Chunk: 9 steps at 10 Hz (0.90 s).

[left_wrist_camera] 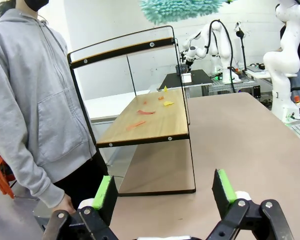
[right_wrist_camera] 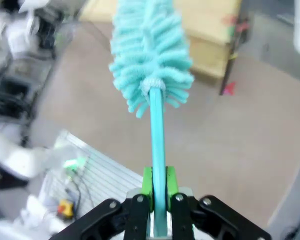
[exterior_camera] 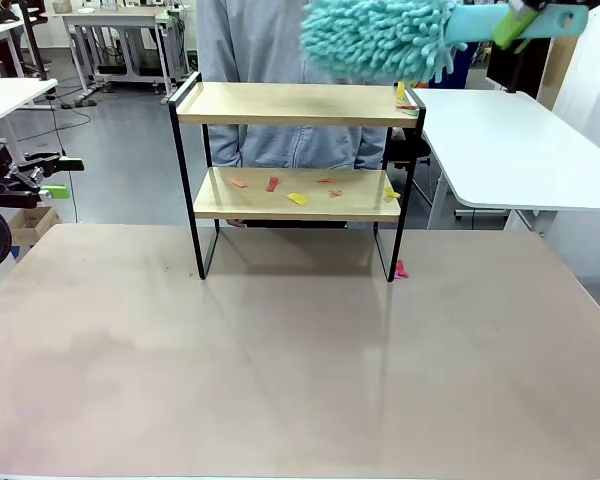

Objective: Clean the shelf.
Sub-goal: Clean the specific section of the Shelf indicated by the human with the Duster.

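Note:
The shelf (exterior_camera: pixel 295 105) stands at the table's far middle, two wood boards in a black frame. Several red, orange and yellow paper scraps (exterior_camera: pixel 297 198) lie on its lower board, and a few scraps (exterior_camera: pixel 405 98) at the top board's right end. A fluffy teal duster (exterior_camera: pixel 380 38) hangs above the shelf's right end, apart from it. My right gripper (right_wrist_camera: pixel 159 187) is shut on the duster (right_wrist_camera: pixel 150 55) by its handle. My left gripper (left_wrist_camera: pixel 164 190) is open and holds nothing, off the table's left edge, facing the shelf (left_wrist_camera: pixel 145 125) from its end.
A person in a grey hoodie (exterior_camera: pixel 280 40) stands right behind the shelf. One red scrap (exterior_camera: pixel 401 269) lies on the table by the shelf's right front leg. A white table (exterior_camera: pixel 520 140) stands at the right. The brown table (exterior_camera: pixel 300 360) stretches bare in front.

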Tool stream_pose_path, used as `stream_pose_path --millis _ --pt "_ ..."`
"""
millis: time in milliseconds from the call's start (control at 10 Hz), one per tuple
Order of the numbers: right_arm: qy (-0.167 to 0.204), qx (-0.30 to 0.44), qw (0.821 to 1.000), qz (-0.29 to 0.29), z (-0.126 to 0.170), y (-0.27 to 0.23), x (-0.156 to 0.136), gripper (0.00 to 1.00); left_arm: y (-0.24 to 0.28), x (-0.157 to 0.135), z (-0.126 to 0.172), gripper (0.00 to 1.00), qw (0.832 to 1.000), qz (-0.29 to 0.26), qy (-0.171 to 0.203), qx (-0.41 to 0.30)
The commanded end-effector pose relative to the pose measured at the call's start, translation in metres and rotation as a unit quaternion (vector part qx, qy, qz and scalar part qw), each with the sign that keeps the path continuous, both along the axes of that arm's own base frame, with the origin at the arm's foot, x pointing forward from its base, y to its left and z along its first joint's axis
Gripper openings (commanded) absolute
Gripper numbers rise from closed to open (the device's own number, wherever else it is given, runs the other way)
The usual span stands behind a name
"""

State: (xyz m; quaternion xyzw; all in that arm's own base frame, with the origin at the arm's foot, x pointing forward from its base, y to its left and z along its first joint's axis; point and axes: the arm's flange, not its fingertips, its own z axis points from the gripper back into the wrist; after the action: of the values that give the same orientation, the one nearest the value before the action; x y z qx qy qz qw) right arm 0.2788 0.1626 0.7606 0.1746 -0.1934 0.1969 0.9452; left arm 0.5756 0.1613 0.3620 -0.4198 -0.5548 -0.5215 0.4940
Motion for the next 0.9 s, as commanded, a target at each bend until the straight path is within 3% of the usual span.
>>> stream_pose_path --millis 0,400,800 --pt "0.016 -0.026 0.995 0.097 -0.013 -0.01 -0.014 0.13 -0.003 -0.002 0.002 1.0 1.0 0.001 -0.003 0.003" --pt "0.063 -0.121 0.973 0.185 -0.074 -0.004 -0.042 0.13 -0.003 -0.002 0.002 1.0 1.0 0.001 -0.003 0.003" --pt "0.09 -0.098 0.97 0.202 -0.157 -0.047 -0.061 0.13 -0.003 -0.002 0.002 1.0 1.0 0.001 -0.003 0.003"
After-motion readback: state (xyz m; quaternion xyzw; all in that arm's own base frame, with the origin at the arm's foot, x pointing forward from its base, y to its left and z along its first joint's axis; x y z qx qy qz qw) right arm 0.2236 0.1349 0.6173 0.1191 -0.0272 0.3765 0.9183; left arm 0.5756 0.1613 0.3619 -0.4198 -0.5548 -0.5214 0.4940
